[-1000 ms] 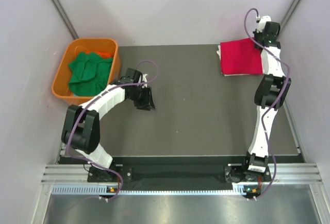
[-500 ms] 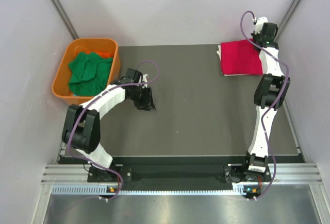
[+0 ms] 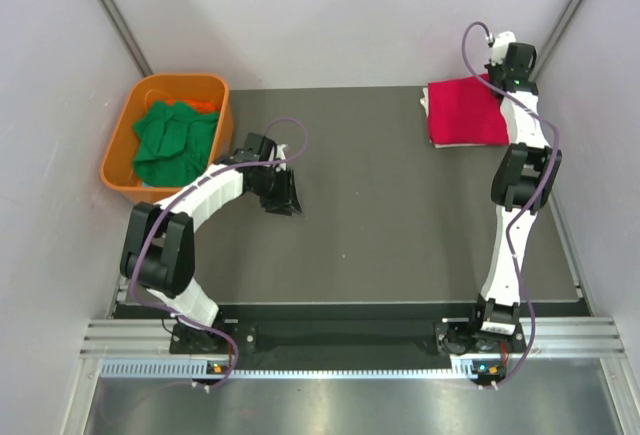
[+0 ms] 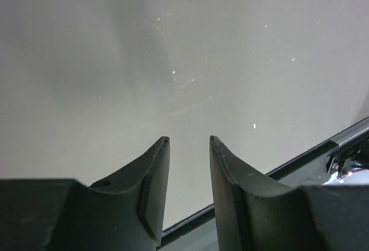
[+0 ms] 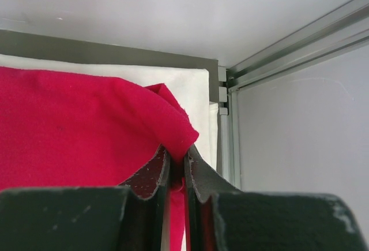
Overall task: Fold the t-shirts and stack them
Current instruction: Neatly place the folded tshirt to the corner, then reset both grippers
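Change: slight turn of right hand (image 5: pixel 176 158) at far right corner over the last second.
Meaning: probably corner tidying; green shirts (image 3: pixel 172 140) waiting in tub (image 3: pixel 118 155).
Right hand: pressed together, pinching red shirt (image 3: pixel 465 113) corner.
Left hand (image 4: pixel 189 141): spread, empty, over tabletop (image 3: pixel 400 215).
Red shirt: folded on white shirt (image 5: pixel 196 92), far right; long axis left-right, along far edge.

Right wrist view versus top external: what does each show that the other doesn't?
Only the right wrist: the right fingers pinched shut on a raised corner of the red t-shirt. Only the top: the green t-shirts in the orange tub, and the left fingers over the table. Both: the red t-shirt lying on the white t-shirt at the far right corner.
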You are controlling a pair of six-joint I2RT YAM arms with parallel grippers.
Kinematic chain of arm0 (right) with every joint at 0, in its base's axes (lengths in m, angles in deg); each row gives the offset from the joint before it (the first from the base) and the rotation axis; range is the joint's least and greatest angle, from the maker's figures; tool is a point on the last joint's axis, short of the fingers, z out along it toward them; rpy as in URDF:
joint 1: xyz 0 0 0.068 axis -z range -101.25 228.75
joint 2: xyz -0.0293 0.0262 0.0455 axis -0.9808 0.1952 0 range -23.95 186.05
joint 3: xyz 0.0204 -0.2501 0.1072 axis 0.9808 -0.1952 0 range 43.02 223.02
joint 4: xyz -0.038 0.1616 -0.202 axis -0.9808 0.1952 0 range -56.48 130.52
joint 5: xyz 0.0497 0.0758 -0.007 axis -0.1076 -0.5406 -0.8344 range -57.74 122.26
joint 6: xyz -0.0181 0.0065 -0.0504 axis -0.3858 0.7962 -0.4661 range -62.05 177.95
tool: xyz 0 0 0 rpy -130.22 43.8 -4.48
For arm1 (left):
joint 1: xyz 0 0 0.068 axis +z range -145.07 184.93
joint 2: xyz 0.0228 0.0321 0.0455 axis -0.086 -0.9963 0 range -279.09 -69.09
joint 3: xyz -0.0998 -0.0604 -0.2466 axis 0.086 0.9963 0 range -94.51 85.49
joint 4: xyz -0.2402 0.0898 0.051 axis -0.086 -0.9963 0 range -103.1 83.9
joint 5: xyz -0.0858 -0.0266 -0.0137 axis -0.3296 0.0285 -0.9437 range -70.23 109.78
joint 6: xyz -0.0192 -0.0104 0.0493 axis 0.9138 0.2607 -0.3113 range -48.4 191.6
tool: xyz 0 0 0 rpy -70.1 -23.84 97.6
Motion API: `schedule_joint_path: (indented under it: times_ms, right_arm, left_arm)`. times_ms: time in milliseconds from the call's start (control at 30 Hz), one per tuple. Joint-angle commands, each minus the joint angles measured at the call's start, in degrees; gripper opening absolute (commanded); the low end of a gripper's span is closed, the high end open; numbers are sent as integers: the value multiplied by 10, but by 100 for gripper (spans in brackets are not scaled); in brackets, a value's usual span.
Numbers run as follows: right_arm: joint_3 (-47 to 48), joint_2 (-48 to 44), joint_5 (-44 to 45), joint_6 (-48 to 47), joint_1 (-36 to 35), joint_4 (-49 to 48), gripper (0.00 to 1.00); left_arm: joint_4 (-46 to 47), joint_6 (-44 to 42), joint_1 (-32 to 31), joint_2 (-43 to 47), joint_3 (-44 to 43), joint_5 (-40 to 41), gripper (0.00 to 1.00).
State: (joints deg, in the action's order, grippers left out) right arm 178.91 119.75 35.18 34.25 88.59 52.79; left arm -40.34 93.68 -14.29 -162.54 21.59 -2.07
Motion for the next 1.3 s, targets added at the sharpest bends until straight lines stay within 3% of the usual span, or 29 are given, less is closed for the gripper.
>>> schedule_joint_path:
  times_ms: [0,267,367,400,467,567,667,700,800,867,967,1167,1233,1267]
  right_arm:
    - [40,-24,9,-25,-4,-42,0]
    - [59,-2,2,-26,-1,-64,0]
    - [57,1,21,-9,-2,-77,27]
    - [57,0,32,-2,-2,-81,45]
    - [46,-11,49,13,-4,-85,59]
    - [-11,-53,82,24,-6,-106,63]
    - [-52,-92,86,50,-7,-110,58]
    - [-57,-100,88,57,-7,-107,46]
    - [-76,-127,81,95,-6,-87,23]
    - [-84,-151,64,140,-6,-50,19]
    - [-108,-203,17,219,-12,19,21]
    - [-258,-374,-62,374,-44,88,52]
    - [-333,-448,-139,420,-50,82,75]
    - [-358,-473,-163,440,-55,77,97]
  left_arm:
    - [10,-9,2,-7,0,-9,39]
    - [9,-9,2,-16,-3,-7,39]
    - [9,-9,2,-18,-3,-8,39]
    - [9,-9,2,-20,-4,-8,39]
    - [10,-7,2,-23,-8,-7,39]
    - [9,-6,2,-29,-11,-9,39]
    - [9,-7,2,-35,-18,-14,39]
    - [11,-7,2,-35,-19,-15,39]
    - [19,-7,3,-31,-20,-21,39]
    - [24,-8,3,-25,-21,-36,39]
    - [41,-6,3,-10,-27,-53,39]
    - [148,63,3,58,-49,-82,39]
    - [193,101,3,90,-54,-87,40]
    - [220,110,3,99,-66,-85,40]
